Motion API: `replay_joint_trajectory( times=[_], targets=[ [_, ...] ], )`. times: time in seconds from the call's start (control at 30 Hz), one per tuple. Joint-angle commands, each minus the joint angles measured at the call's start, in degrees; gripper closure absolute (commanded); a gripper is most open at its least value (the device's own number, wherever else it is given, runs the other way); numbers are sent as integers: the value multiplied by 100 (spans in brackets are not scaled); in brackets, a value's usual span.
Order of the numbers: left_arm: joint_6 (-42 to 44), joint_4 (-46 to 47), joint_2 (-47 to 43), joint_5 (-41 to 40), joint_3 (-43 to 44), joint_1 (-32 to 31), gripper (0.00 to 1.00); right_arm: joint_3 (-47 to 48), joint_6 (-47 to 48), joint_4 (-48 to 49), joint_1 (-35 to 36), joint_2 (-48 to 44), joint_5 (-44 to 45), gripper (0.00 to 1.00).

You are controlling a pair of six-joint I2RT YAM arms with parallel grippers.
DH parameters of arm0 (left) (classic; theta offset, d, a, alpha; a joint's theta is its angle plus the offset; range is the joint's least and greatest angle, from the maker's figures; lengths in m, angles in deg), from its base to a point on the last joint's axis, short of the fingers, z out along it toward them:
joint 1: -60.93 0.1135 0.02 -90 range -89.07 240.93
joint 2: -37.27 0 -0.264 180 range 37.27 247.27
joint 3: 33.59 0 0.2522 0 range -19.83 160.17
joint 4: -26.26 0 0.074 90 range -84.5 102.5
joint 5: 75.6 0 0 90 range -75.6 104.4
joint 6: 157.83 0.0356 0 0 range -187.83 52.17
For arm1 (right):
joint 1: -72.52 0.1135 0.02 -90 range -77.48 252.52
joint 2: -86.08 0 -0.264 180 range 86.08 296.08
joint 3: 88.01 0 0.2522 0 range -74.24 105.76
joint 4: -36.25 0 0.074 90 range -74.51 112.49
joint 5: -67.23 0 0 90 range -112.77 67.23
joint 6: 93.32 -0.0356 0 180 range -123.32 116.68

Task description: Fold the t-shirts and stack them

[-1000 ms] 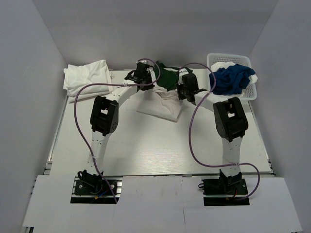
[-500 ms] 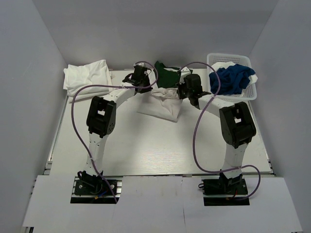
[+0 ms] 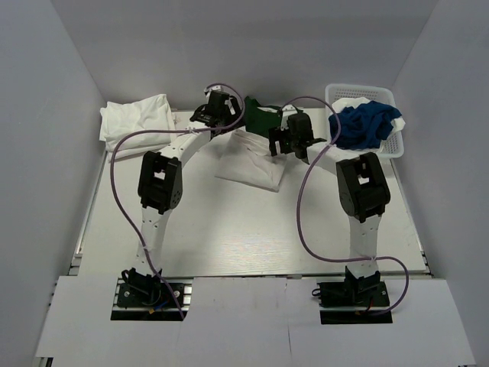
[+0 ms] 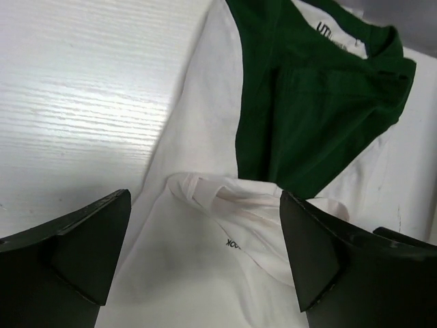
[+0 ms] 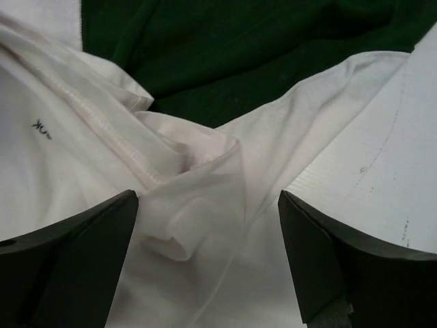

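White t-shirt pile (image 3: 136, 122) sits far left of the green t-shirt (image 3: 262, 120), at the table's (image 3: 229, 229) back left corner, roughly folded. Left gripper (image 4: 205, 236) hovers just left of the green t-shirt, fingers (image 4: 85, 249) spread wide, gripping nothing; only cloth lies below the gap. The green t-shirt lies at the back centre, collar and neck label showing in the left wrist view. It rests on white cloth, though I can't tell if that is a separate shirt. White t-shirt (image 3: 250, 167) lies just in front of the green t-shirt, touching its near edge, rumpled at the top with a folded hem and small black lettering. Right gripper (image 5: 208, 232) hovers over the seam where green meets white, just right of the green t-shirt's middle. Its fingers (image 5: 321, 260) are wide apart and nothing is clamped. Basket (image 3: 397, 150) stands well right of the green t-shirt. Blue t-shirt (image 3: 367, 125) is bunched inside it, lying within the rim, with some white cloth (image 3: 350, 102) behind it.
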Motion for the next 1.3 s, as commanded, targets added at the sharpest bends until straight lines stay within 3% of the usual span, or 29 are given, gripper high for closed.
replay_joint_trajectory(
  times=[0.0,0.23,0.33,0.5,0.6,0.73,0.87,1.07,1.27],
  targets=[
    [-35,-139,-423,-121,93,72,0,180,12,-134,6,-586,-302,10],
    [71,476,-1848,115,-2155,72,0,-961,-751,-91,41,-1736,-865,10],
    [132,143,-1989,352,-2623,20,0,-1708,-1112,503,76,-2064,-2152,10],
    [352,685,-2042,1535,-3229,-86,0,-2010,-1743,1210,129,-1706,-3429,10],
    [405,802,-1858,1742,-3353,-86,0,-2053,-2061,1474,129,-1380,-3660,10],
    [352,574,-1489,1873,-3354,37,0,-1966,-2089,1475,7,-844,-3232,10],
    [404,196,-1418,1427,-3354,90,0,-1719,-1904,596,-116,-614,-2407,10],
    [457,72,-1418,1048,-3740,90,0,-1966,-1335,16,-468,-1105,-1395,10],
    [518,301,-1470,1715,-3793,20,0,-1878,-938,-126,-451,-1878,-1226,10]
  ],
)
